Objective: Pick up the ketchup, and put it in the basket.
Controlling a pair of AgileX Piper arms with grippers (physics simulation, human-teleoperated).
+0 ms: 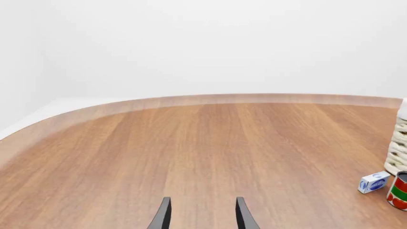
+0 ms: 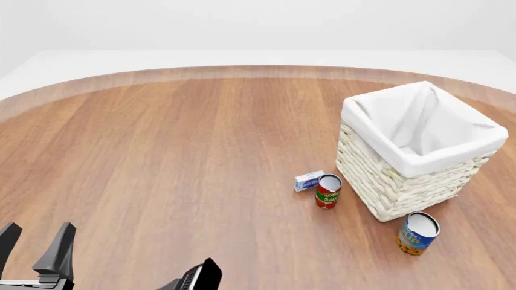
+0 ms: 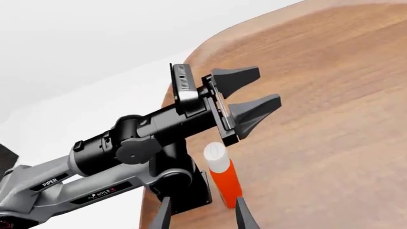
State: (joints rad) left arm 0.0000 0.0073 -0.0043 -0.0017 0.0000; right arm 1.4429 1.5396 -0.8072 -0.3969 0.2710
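The ketchup [image 3: 224, 179], a red-orange bottle with a white cap, shows only in the right wrist view. It stands upright near the table's edge, beside the left arm's base. My right gripper [image 3: 202, 214] is open, and the bottle's foot sits just ahead of its fingertips, toward one finger. My left gripper [image 3: 267, 88] hangs open above and beyond the bottle, holding nothing; it also appears as the left gripper [image 1: 202, 214] and at the near left as the left gripper [image 2: 32, 238]. The basket [image 2: 387, 181], cream wicker with a white lining, stands at the right; its wall shows as the basket [image 1: 397, 148].
A red-and-green can [image 2: 327, 191] and a small blue-and-white box [image 2: 308, 180] lie just left of the basket; both show again as the can [image 1: 399, 191] and the box [image 1: 373, 182]. A blue-and-orange can [image 2: 417, 233] stands in front of the basket. The left arm's body [image 3: 127, 148] crosses the right wrist view.
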